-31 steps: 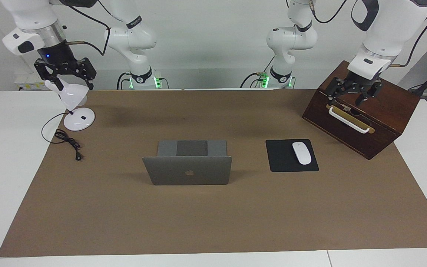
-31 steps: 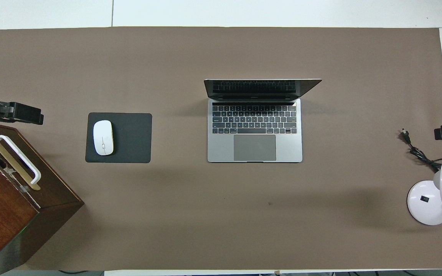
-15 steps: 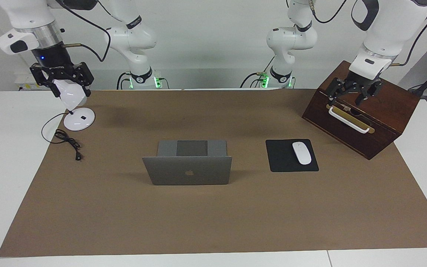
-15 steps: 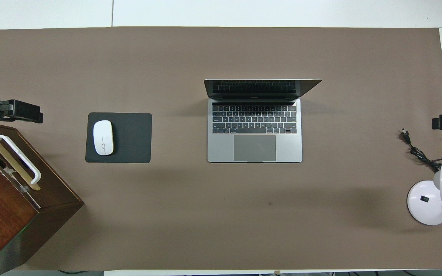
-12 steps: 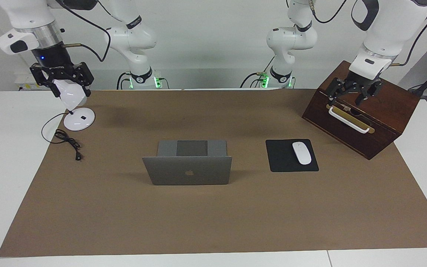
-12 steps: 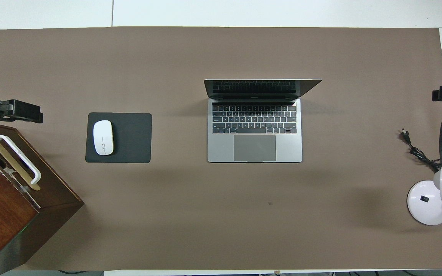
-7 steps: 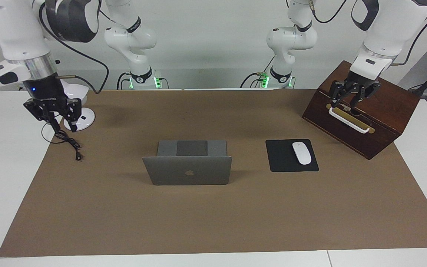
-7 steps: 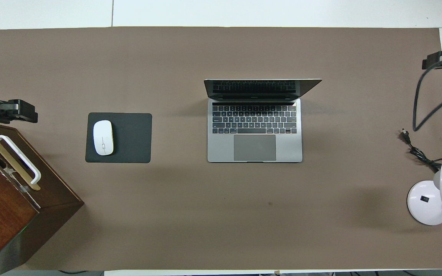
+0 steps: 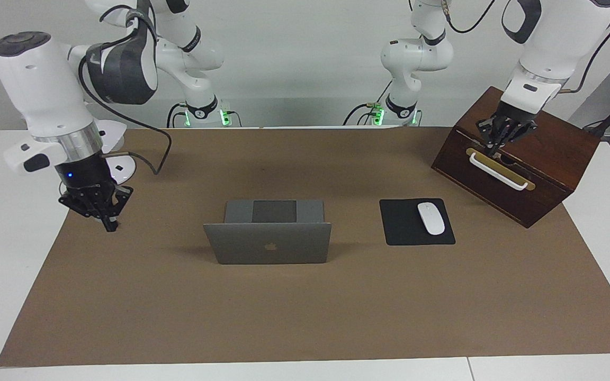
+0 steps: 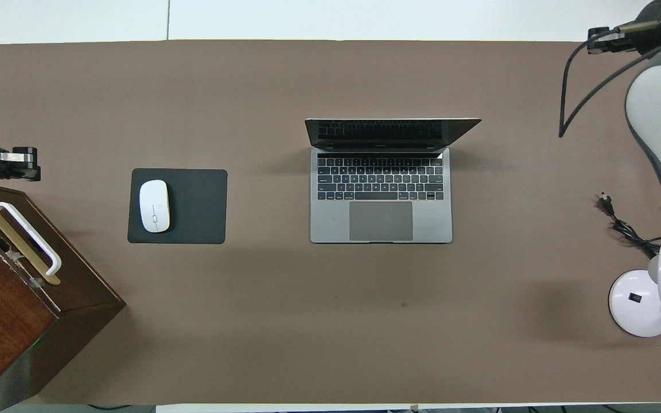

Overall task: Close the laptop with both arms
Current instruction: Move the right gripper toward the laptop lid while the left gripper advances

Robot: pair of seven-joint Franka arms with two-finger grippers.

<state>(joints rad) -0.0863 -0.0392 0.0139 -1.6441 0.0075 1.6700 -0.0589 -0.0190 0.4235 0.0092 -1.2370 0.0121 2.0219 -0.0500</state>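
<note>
The silver-grey laptop [image 9: 268, 244] stands open in the middle of the brown mat, its lid upright and its keyboard [image 10: 380, 179] facing the robots. My right gripper [image 9: 108, 225] hangs shut and empty over the mat at the right arm's end of the table, well apart from the laptop. In the overhead view that gripper shows near the top right, by the arm's white link [image 10: 660, 109]. Over the wooden box, just above its white handle [image 9: 497, 170], my left gripper [image 9: 495, 146] is shut with nothing in it. It also shows in the overhead view as the left gripper [image 10: 16, 162].
A black mouse pad [image 9: 403, 226] with a white mouse [image 9: 431, 218] lies beside the laptop toward the left arm's end. The wooden box [image 9: 540, 159] stands at that end. A white desk lamp [image 10: 643, 301] and its black cord [image 10: 623, 226] sit at the right arm's end.
The right arm swung away from the lamp head, out over the mat and lower. Both grippers went from open to shut. The left gripper stayed over the box. The laptop has not moved.
</note>
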